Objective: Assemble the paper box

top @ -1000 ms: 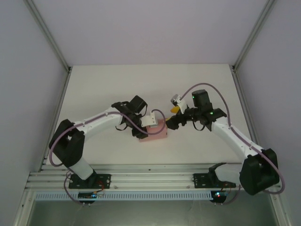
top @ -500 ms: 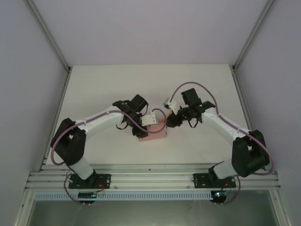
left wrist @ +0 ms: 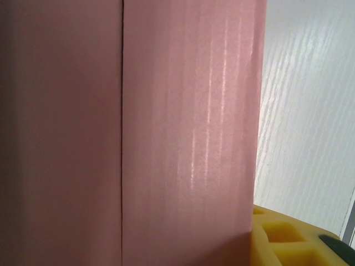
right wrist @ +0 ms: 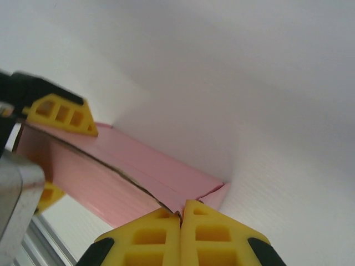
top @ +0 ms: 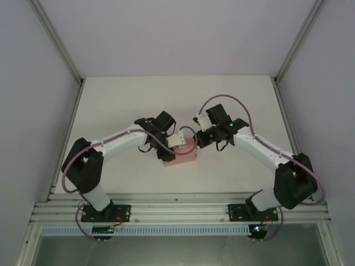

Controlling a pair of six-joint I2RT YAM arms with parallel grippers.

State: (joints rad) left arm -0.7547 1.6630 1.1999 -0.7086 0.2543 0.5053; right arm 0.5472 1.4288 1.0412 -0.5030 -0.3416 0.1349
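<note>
The pink paper box (top: 180, 155) lies near the middle of the table as a small folded rectangular box. My left gripper (top: 169, 149) is shut on its left end. In the right wrist view one yellow finger (right wrist: 58, 113) sits above the box (right wrist: 127, 172) and another below it. The left wrist view has the pink card (left wrist: 188, 138) close up, with a yellow finger (left wrist: 288, 238) at its lower right. My right gripper (top: 198, 143) is at the box's right end. Its yellow fingers meet (right wrist: 181, 216), pinching the thin card edge at the box's corner.
The white table (top: 138, 100) stretches open behind and to both sides of the box. An aluminium rail (top: 177, 210) with both arm bases runs along the near edge. Slanted frame posts (top: 55, 39) and pale walls close in the sides.
My right arm has swung left to the box's right end and its gripper has gone from open to shut on the card edge. The left arm and box have barely shifted.
</note>
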